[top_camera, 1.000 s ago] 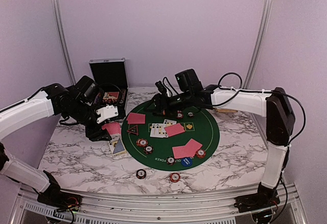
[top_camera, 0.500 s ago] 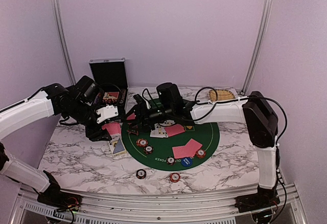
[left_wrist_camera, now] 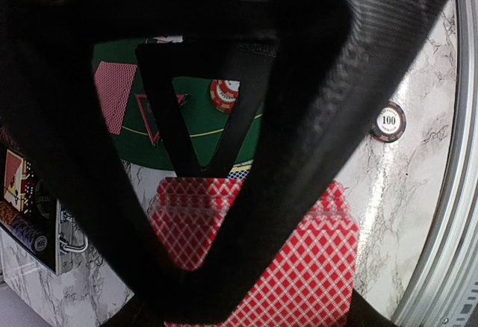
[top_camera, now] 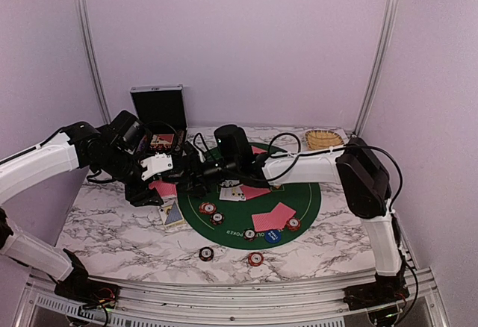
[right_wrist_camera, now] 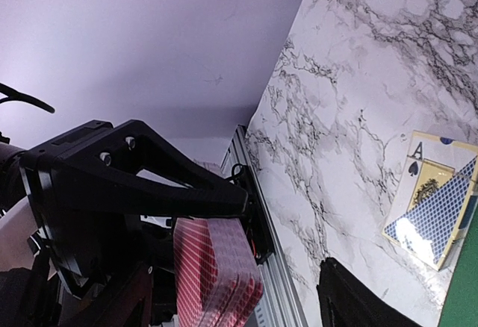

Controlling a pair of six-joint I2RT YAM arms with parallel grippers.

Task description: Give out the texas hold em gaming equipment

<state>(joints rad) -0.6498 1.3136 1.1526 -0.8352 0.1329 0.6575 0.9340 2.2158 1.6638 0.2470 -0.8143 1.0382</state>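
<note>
My left gripper [top_camera: 157,183] is shut on a deck of red-backed playing cards [top_camera: 164,188], held over the marble left of the green mat [top_camera: 302,200]. The left wrist view shows the deck [left_wrist_camera: 314,260] filling the bottom of the frame. My right gripper [top_camera: 188,181] reaches across the mat to that deck and is open. In the right wrist view the deck [right_wrist_camera: 213,275] stands between its fingers [right_wrist_camera: 358,301], untouched. Pink cards [top_camera: 273,216], face-up cards [top_camera: 231,191], poker chips [top_camera: 208,208] and a blue button [top_camera: 273,236] lie on the mat. A triangular marker [left_wrist_camera: 153,114] lies at its left edge.
A black hinged case [top_camera: 158,109] stands open at the back left and a wicker basket [top_camera: 323,139] at the back right. A blue-backed card over an ace [top_camera: 173,215] lies left of the mat. Two chips [top_camera: 205,253] [top_camera: 255,258] sit on the marble near the front rail.
My right arm has swung left across the mat, from the mat's far side to the deck in my left gripper. The left arm and its deck have not moved.
</note>
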